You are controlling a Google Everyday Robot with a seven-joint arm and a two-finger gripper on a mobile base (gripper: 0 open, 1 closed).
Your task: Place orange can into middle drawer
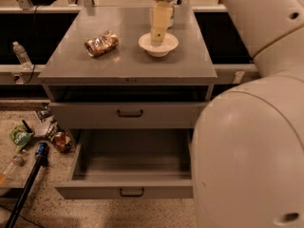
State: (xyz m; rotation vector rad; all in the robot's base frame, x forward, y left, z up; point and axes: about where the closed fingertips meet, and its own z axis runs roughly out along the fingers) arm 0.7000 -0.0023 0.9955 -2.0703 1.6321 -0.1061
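The orange can [101, 43] lies on its side on the grey cabinet top [128, 65], left of middle. My gripper [160, 25] hangs over the back of the top, well above a white bowl, about a hand's width right of the can and apart from it. It holds nothing that I can see. The middle drawer [90, 163] is the lowest one, pulled wide open and showing nothing inside, with its dark bar handle [131, 192] on the front panel. The drawer above it [129, 113] stands slightly open.
The white bowl [158, 44] sits under the gripper. My arm's bulk [251, 146] fills the right foreground and hides the drawer's right end. Litter [21, 136], a crushed can [60, 140] and a blue-handled pole [33, 172] lie on the floor at left. A plastic bottle [21, 53] stands on the left ledge.
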